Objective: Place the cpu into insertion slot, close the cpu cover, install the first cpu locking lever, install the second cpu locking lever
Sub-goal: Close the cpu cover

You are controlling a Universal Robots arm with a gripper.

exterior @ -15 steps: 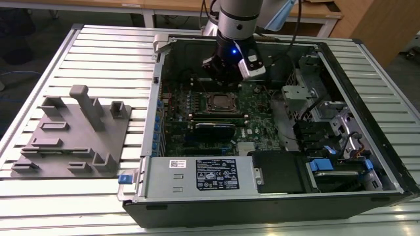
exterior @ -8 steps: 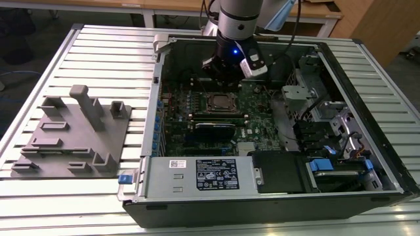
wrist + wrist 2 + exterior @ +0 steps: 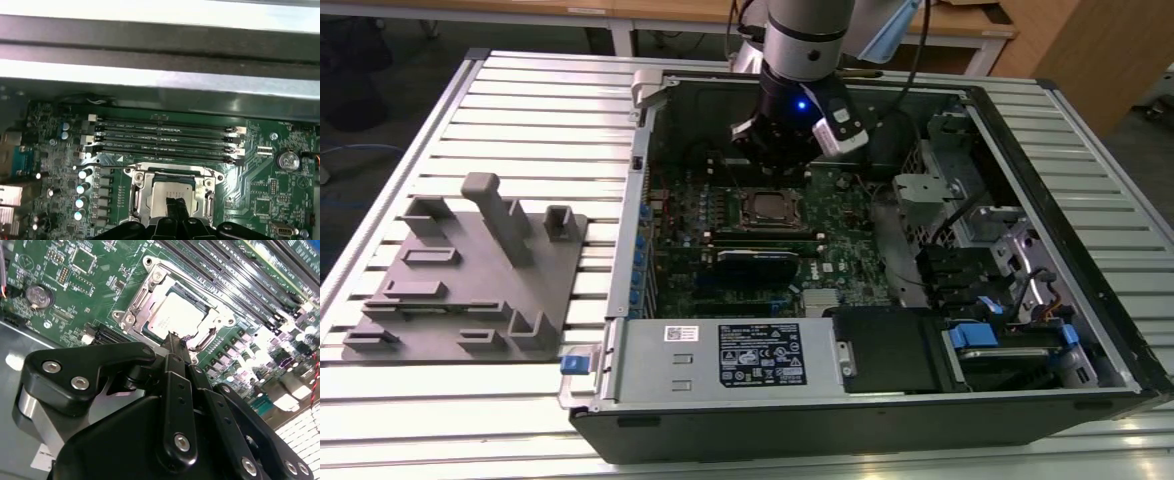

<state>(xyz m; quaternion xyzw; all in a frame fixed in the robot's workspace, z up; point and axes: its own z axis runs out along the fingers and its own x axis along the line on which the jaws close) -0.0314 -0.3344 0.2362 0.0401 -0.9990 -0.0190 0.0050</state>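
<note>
1. The tool (image 3: 173, 339) is hanging inside an open computer case (image 3: 854, 425). Its black fingers (image 3: 175, 375) are pressed together into one narrow tip and are gripping nothing.
2. In both wrist views that tip is pointing down at the cpu (image 3: 167, 192), close to one edge of the chip. I cannot tell whether it is touching the metal.
3. The cpu is sitting in the insertion slot (image 3: 765, 208) with its dull silver top facing up.
4. The cpu cover (image 3: 170, 172) is lying flat over the slot. It is framing the chip, whose top is showing through the square cut-out.
5. Thin metal parts are running along the sides of the cover, but I cannot tell whether any lever is latched.
6. The slot is sitting on the green circuit board (image 3: 60, 315), just beside a row of long black memory slots (image 3: 165, 135). A round coin battery (image 3: 40, 296) is lying on the board well apart from the socket.
7. In the exterior view the case is lying on its side on a slatted metal desk (image 3: 520, 100), with the arm (image 3: 807, 30) reaching down into it from above.
8. A grey moulded fixture (image 3: 467, 270) is standing on the desk on the exterior view's left of the case.
</note>
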